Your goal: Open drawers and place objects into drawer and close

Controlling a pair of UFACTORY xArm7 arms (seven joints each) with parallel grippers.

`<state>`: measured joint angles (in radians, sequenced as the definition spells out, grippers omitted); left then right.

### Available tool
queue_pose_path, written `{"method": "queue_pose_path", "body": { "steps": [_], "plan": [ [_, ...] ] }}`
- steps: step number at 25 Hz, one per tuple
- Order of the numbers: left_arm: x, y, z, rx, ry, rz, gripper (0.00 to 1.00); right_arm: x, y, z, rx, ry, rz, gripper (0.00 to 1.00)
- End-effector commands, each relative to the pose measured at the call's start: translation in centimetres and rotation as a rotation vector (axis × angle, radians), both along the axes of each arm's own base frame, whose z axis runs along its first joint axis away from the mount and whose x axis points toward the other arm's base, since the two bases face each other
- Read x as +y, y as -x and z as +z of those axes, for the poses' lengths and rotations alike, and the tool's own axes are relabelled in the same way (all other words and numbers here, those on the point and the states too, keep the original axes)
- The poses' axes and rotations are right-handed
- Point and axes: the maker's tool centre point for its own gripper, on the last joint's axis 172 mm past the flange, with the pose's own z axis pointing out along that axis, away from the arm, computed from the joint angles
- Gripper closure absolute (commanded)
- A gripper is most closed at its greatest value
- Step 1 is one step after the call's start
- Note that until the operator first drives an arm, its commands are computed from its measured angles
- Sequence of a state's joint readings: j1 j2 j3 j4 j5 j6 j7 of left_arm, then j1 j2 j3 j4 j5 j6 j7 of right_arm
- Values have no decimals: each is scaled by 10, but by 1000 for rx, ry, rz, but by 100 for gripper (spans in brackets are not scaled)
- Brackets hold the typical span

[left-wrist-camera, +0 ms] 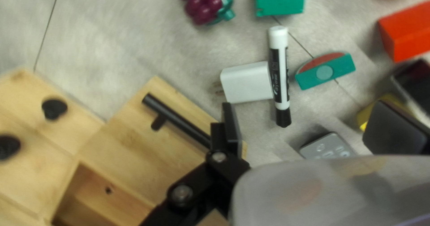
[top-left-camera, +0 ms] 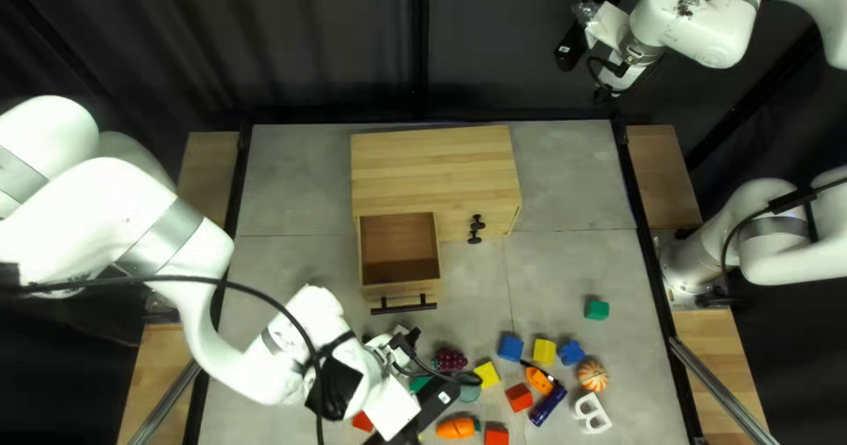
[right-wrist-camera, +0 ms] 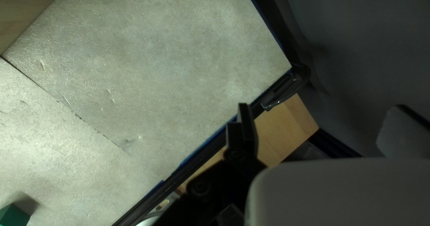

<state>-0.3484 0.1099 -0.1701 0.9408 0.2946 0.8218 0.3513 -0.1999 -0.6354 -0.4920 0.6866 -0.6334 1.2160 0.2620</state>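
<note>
Left gripper (top-left-camera: 432,367), fingers spread, hides one end of the drawer handle (left-wrist-camera: 179,120); grapes (left-wrist-camera: 204,3) cut off. Right gripper (top-left-camera: 587,22) spread.

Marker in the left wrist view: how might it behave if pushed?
The marker would likely roll: its barrel looks round and lies flat. The white plug right beside it may block one direction. Its straight, smooth barrel suggests stiffness.

On the counter (top-left-camera: 573,269), the cabinet (top-left-camera: 432,163) stands behind the grapes (top-left-camera: 452,359). The ball (top-left-camera: 593,375) lies right of them, the letter (top-left-camera: 593,415) before it, the marker (left-wrist-camera: 280,73) beside the charger (left-wrist-camera: 246,82).
</note>
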Motion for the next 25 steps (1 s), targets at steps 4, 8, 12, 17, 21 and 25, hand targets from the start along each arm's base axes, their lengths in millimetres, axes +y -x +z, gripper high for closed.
{"method": "queue_pose_path", "body": {
  "steps": [4,8,12,17,21,25],
  "plan": [
    [16,-10,-1,39,20,40,0,0,0,0,0,0,0,0],
    [16,-10,-1,39,20,40,0,0,0,0,0,0,0,0],
    [15,-10,-1,41,14,50,0,0,0,0,0,0,0,0],
    [7,-13,-4,45,-56,-92,0,0,0,0,0,0,0,0],
    [6,-8,-9,45,-91,-255,0,0,0,0,0,0,0,0],
    [15,-2,-16,51,-101,-411,0,0,0,0,0,0,0,0]
  ]
}}
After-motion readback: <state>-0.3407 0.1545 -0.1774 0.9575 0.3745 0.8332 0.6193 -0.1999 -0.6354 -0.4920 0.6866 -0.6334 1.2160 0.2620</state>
